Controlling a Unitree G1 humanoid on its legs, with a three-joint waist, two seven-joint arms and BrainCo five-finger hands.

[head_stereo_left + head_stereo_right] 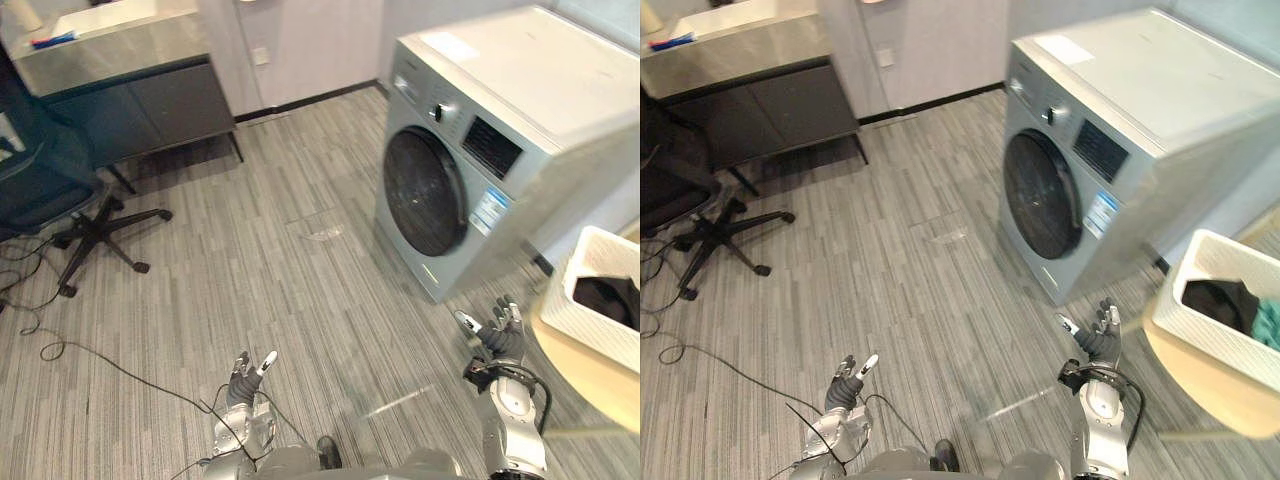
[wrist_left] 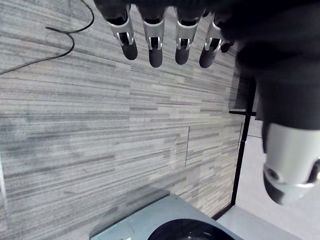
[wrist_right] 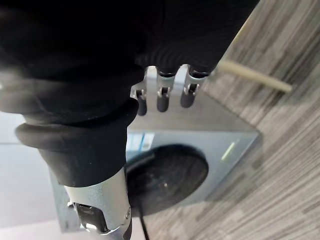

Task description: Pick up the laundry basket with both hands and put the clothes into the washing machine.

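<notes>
A white laundry basket [image 1: 600, 315] [image 1: 1200, 330] with dark and teal clothes [image 1: 1230, 303] in it rests on a round pale wooden table [image 1: 1215, 390] at the right edge. A silver washing machine [image 1: 480, 150] [image 1: 1110, 150] stands beyond it, its dark round door [image 1: 424, 192] closed. My left hand [image 1: 243, 380] [image 1: 848, 380] hovers low over the floor, fingers straight, holding nothing. My right hand [image 1: 497, 335] [image 1: 1095, 338] is raised between the washer and the table, fingers spread, empty. In the wrist views the fingers [image 2: 155, 42] [image 3: 162, 95] stand straight.
A dark office chair [image 1: 60, 200] on a wheeled base stands at the left. Behind it is a dark cabinet with a grey countertop [image 1: 110, 50]. Thin cables [image 1: 60, 345] lie on the grey striped floor [image 1: 260, 270] at the left.
</notes>
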